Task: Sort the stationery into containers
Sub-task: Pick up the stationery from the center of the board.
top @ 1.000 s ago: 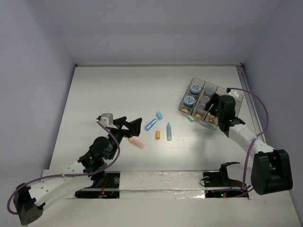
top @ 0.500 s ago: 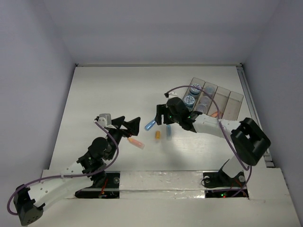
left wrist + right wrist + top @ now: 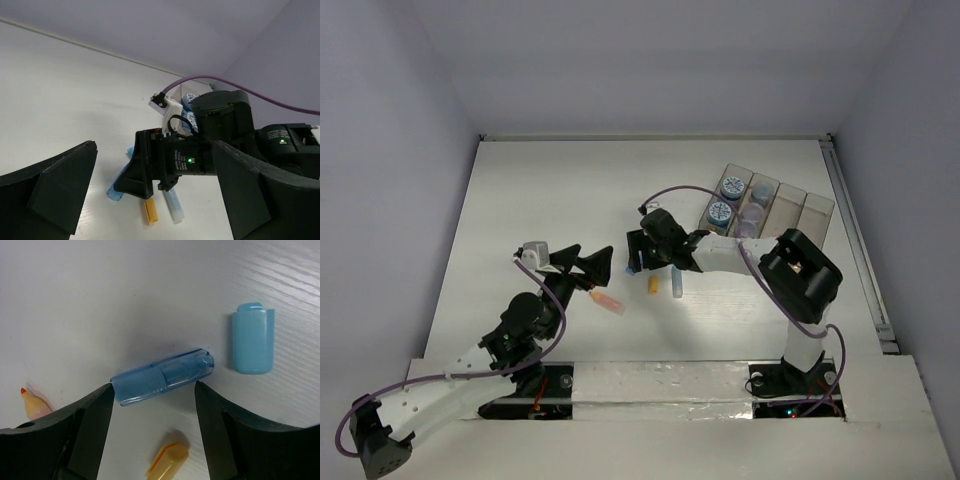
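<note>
My right gripper [image 3: 152,389] is open, low over the table, and its tips flank a translucent blue stick [image 3: 162,376] without touching it. Beside the stick lie a light blue cap [image 3: 253,341] and an orange cap [image 3: 167,461]. The top view shows the right gripper [image 3: 637,260] left of the clear organiser [image 3: 817,212], which holds round tubs [image 3: 720,212]. My left gripper [image 3: 592,256] hangs wide open and empty just above an orange-pink stick [image 3: 608,299]. A pale blue stick [image 3: 173,206] lies beside the orange cap [image 3: 150,211].
The right arm's white link [image 3: 725,252] stretches across the table from the organiser side. A purple cable [image 3: 680,190] loops above it. White walls close in the table at the back and on both sides.
The right arm has swung left from the organiser to the loose sticks and now sits over the blue stick. The left gripper has drifted slightly left, still open.
</note>
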Robot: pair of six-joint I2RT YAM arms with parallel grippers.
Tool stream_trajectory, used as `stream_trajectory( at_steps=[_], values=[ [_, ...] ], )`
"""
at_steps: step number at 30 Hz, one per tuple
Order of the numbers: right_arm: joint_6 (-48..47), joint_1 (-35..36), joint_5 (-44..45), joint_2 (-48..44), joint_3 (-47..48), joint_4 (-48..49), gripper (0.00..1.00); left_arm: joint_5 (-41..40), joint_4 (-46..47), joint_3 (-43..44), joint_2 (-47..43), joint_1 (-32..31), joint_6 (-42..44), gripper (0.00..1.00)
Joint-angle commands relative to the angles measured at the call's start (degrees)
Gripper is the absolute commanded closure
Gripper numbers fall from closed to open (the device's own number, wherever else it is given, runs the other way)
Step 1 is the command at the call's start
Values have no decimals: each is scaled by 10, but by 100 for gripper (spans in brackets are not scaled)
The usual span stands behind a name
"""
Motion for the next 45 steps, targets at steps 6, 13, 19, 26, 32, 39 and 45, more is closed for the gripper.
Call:
stream_trajectory(
  at_steps=[6,13,19,26,32,39,45],
  values=[
    [0,23,3,69,86,-29,29,-3,16,15,-14,1,3,1],
    [-29,44,39,123,172,-82,33,-33,3,2,-73,1,-1,1],
    [-43,62,69,147,211,-116,40,-60,-11,-10,-129,1,-3,1],
    [-60,74,96,173,240,-154,60,-71,-22,-3,-125,1,3,1],
    [-81,79,165,191,284,-187,80,-80,-26,-3,-131,1,7,1],
    [-80,72,168,117,245,-81,89,-83,-27,-3,-130,1,9,1],
    [-64,22,160,-23,163,22,90,-65,-18,-2,-113,1,5,1]
  ],
)
